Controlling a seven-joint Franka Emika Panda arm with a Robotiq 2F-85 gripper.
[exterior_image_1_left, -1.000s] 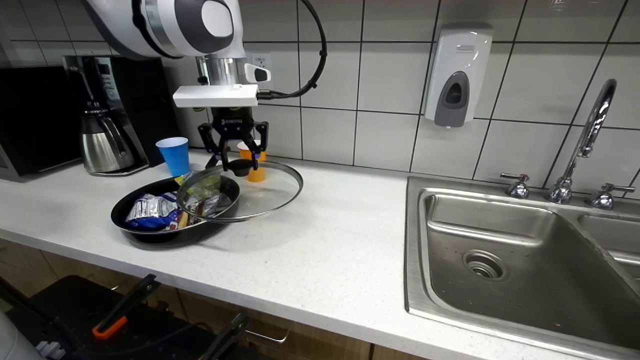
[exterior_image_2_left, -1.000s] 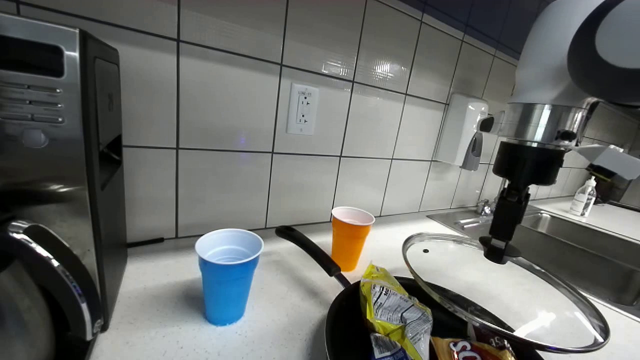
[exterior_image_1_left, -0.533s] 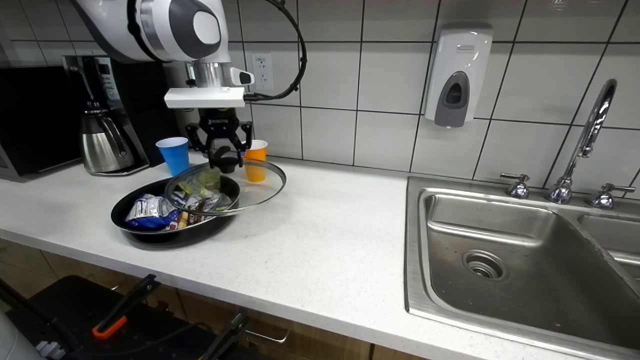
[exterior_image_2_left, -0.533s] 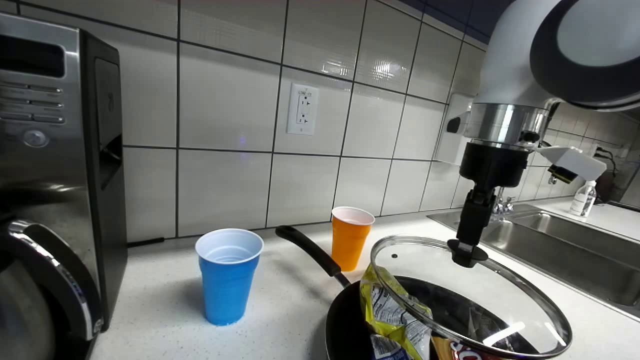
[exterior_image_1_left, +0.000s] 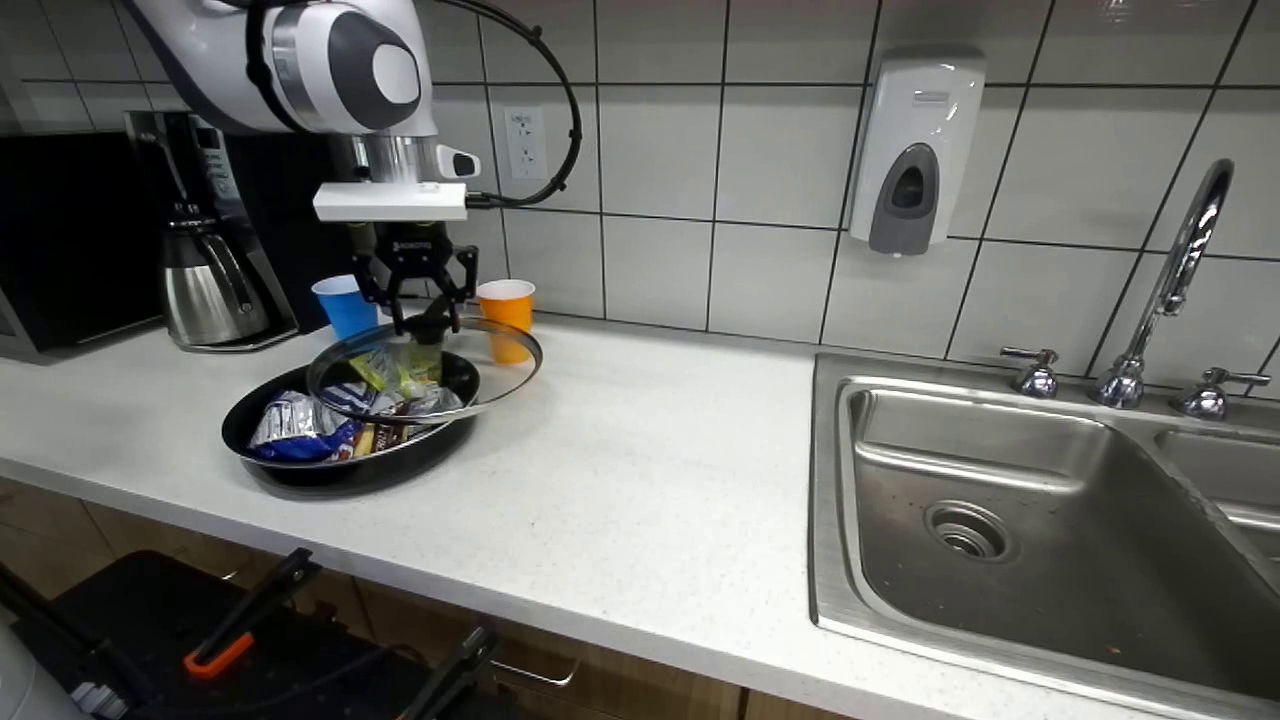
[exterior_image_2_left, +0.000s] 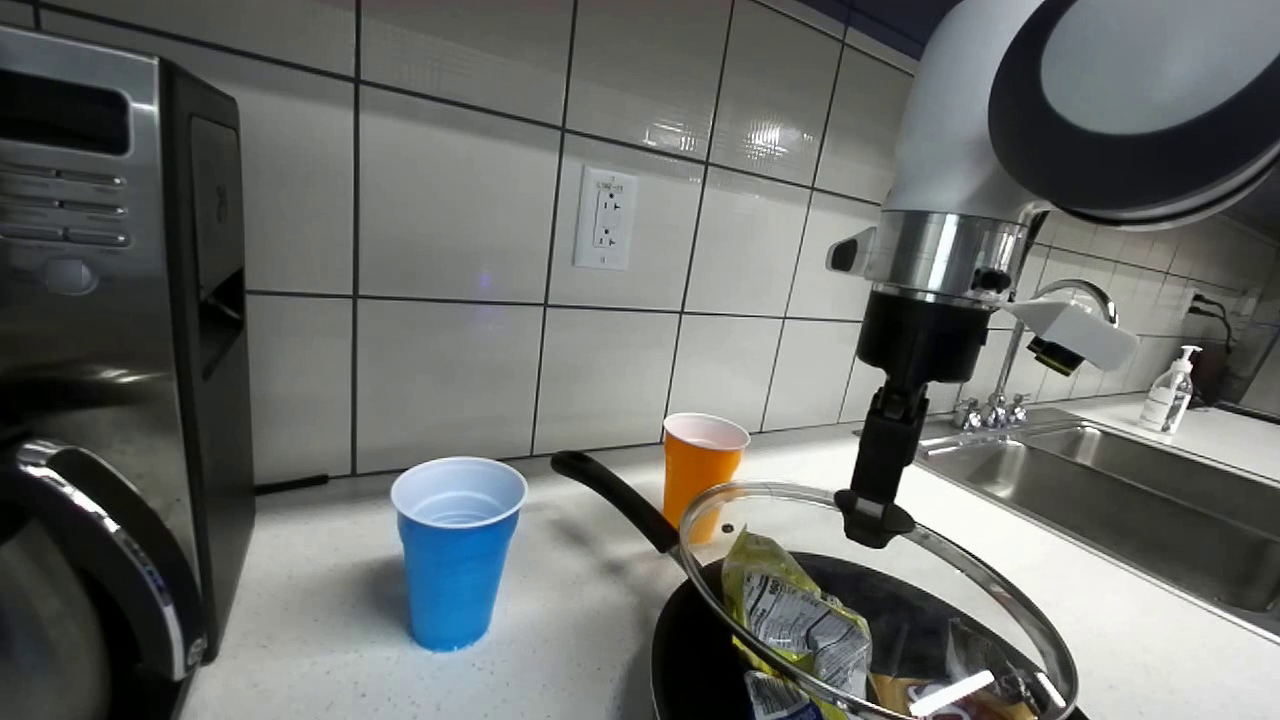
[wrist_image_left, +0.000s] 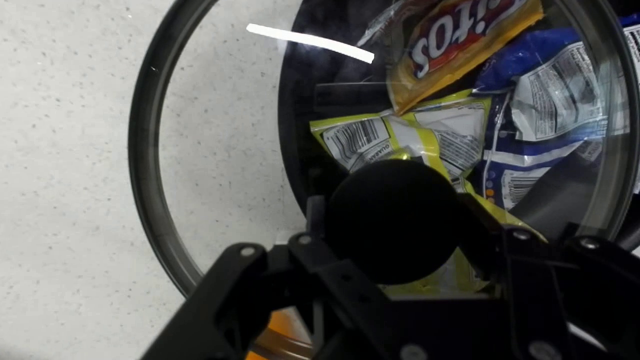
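My gripper (exterior_image_1_left: 427, 328) is shut on the round black knob (exterior_image_2_left: 875, 525) of a clear glass lid, one finger on either side of it. The lid (exterior_image_2_left: 925, 600), ringed with metal, hangs tilted above a black frying pan (exterior_image_1_left: 345, 478) and covers only part of it. Through the glass in the wrist view show a yellow bag (wrist_image_left: 360, 137), an orange bag lettered "ritos" (wrist_image_left: 450, 45) and a blue bag (wrist_image_left: 530, 55) in the pan. Whether the lid's lower edge touches the pan cannot be made out.
An orange cup (exterior_image_2_left: 703, 480) stands behind the pan, close to its black handle (exterior_image_2_left: 615, 500). Left of it is a blue cup (exterior_image_2_left: 455, 560). A coffee maker (exterior_image_2_left: 110, 300) stands at the left. The steel sink (exterior_image_1_left: 970, 470) lies to the right, below a soap dispenser (exterior_image_1_left: 915, 150).
Arm, gripper and lid have moved left in both exterior views, so the lid overlaps more of the pan. The grip on the knob is unchanged. Pan, bags and cups stay put.
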